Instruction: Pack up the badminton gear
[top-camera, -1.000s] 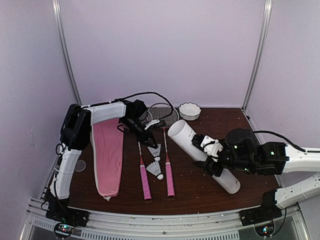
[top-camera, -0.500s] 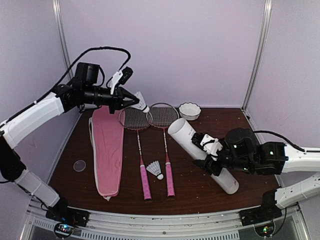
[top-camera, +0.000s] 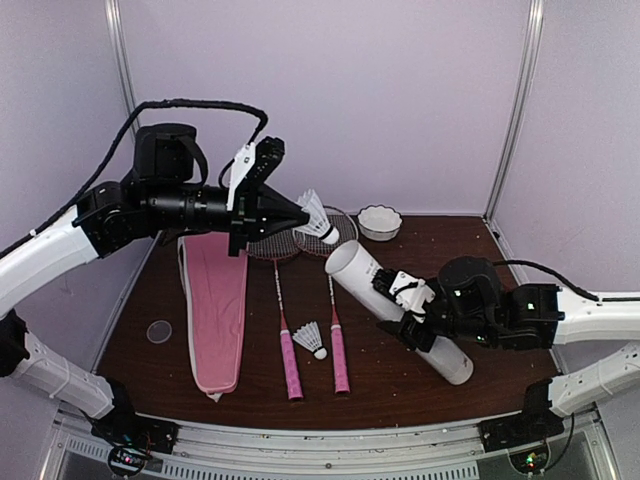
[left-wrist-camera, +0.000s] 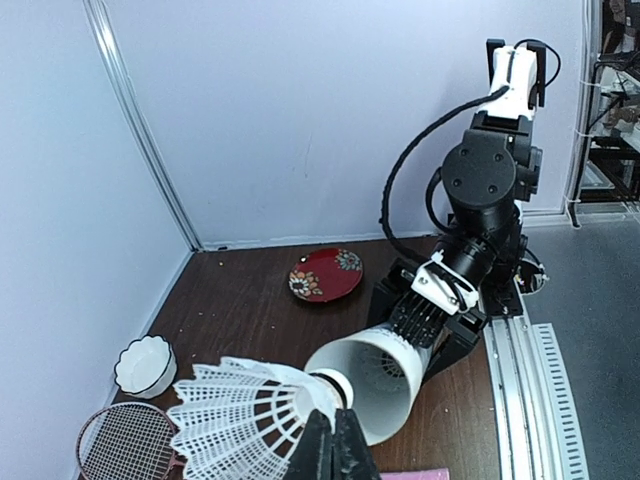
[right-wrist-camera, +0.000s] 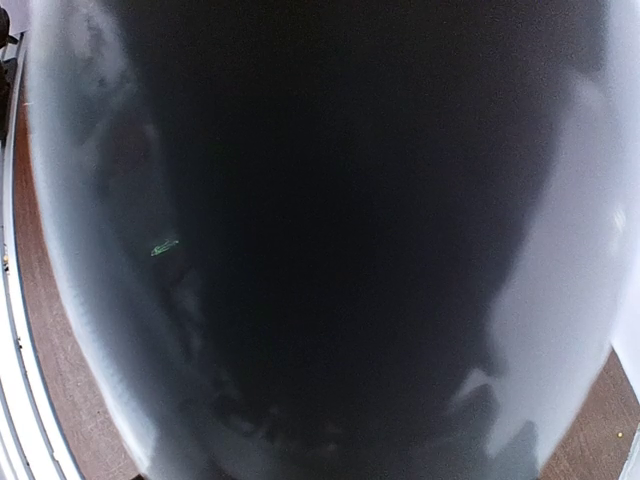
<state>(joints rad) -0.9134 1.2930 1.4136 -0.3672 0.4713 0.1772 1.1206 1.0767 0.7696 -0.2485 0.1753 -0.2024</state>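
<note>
Shuttlecock (top-camera: 318, 215) in left hand (top-camera: 303, 213), close to open mouth of white tube (top-camera: 365, 280).

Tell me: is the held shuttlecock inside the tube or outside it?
Outside. The left gripper holds the shuttlecock in the air, cork toward the tube's open mouth, not in it.

The left gripper (top-camera: 303, 213) is raised high, jaws pinched together. The right gripper (top-camera: 409, 311) sits low, jaws spread wide.
</note>
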